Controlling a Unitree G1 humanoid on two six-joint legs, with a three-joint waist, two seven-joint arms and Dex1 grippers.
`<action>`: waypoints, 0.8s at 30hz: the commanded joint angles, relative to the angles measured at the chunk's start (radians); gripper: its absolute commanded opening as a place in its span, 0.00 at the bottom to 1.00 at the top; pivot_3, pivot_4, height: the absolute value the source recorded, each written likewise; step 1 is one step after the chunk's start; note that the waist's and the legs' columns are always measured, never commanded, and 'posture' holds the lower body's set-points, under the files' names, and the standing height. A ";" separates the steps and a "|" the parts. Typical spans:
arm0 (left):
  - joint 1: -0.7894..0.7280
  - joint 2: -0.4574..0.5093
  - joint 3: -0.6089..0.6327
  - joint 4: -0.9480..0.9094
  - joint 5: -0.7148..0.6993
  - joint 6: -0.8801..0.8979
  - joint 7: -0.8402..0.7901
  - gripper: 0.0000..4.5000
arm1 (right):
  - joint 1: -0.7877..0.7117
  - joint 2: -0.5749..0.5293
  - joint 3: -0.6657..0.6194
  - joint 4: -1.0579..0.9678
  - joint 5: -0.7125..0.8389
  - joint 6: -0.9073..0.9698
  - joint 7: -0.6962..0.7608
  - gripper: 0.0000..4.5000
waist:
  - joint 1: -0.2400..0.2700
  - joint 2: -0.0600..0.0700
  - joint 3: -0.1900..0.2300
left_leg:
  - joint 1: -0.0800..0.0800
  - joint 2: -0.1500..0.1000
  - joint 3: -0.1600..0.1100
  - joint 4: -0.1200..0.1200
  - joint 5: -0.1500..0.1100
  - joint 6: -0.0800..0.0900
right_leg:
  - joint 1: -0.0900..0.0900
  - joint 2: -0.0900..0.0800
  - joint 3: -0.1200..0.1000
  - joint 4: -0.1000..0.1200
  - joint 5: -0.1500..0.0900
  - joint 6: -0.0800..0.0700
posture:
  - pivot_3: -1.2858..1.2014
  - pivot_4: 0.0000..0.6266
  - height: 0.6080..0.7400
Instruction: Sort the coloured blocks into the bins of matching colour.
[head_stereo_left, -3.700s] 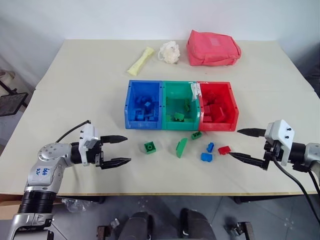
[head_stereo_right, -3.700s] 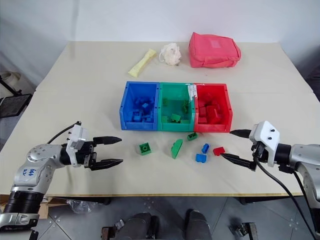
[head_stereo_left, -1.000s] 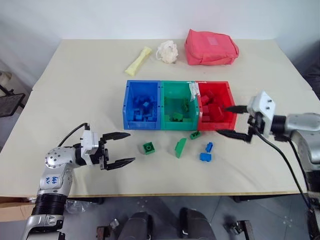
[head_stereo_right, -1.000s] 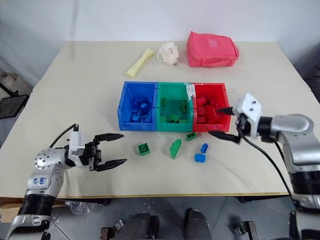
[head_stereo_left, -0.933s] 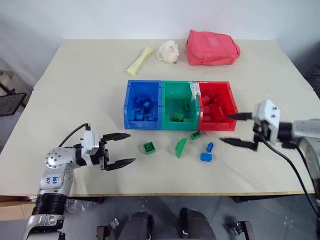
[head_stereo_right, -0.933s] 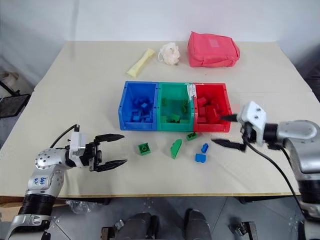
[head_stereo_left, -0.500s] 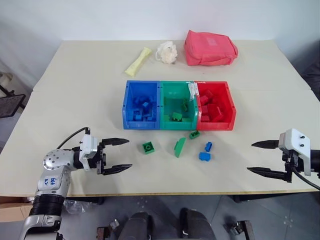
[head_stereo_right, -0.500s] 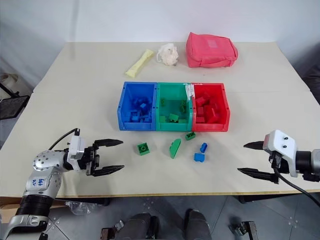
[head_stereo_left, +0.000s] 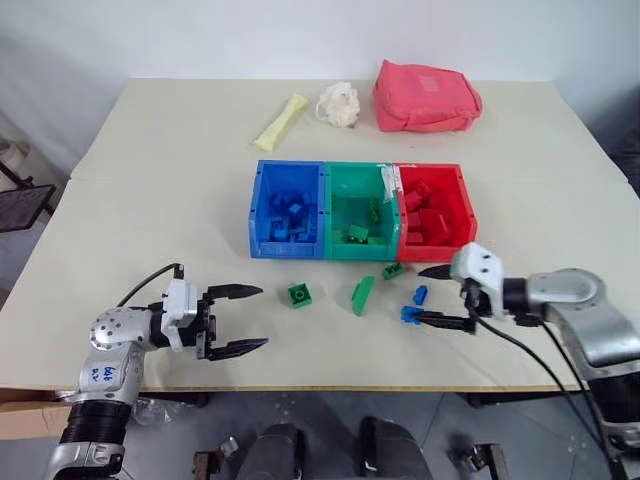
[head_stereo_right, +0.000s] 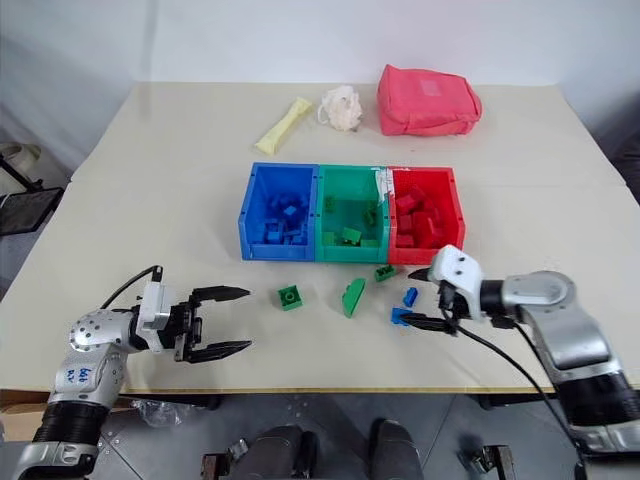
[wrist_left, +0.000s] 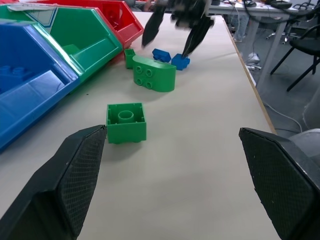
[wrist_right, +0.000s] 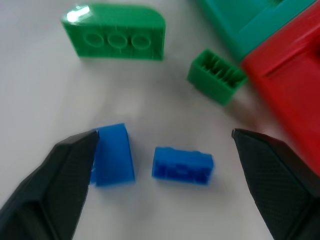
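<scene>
Table (head_stereo_left: 150, 200): bins (head_stereo_left: 361, 211) hold matching blocks (color-sorted).

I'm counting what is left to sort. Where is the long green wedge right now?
In the left eye view the green wedge lies on the table in front of the green bin, between the square green block and two blue blocks.

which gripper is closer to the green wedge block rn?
Right. The right gripper hangs just past the two blue blocks beside the green wedge block; the left gripper sits farther off, beyond the square green block.
</scene>
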 joint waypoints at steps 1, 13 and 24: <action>0.029 0.009 0.026 -0.056 -0.026 0.001 0.016 1.00 | -0.006 0.005 0.014 0.045 -0.042 -0.028 -0.022 0.99 | 0.001 0.000 0.000 | 0.000 0.000 0.000 0.000 0.000 0.000 | 0.000 0.000 0.000 0.000 0.000 0.000 | 0.52 0.24 1.00; 0.062 0.008 0.031 -0.089 -0.031 0.003 0.047 1.00 | 0.011 -0.002 -0.028 0.002 -0.004 -0.023 -0.024 0.22 | 0.000 0.000 0.000 | 0.000 0.000 -0.001 0.000 0.000 0.000 | 0.001 0.000 0.000 0.000 0.000 0.000 | 0.52 0.24 1.00; 0.032 -0.001 0.021 -0.058 -0.024 -0.002 0.043 1.00 | 0.039 -0.022 -0.100 -0.071 0.050 -0.003 -0.027 0.04 | 0.000 0.000 0.000 | 0.000 0.000 0.000 0.000 0.000 0.000 | 0.001 0.000 0.000 0.000 0.000 0.000 | 0.52 0.24 1.00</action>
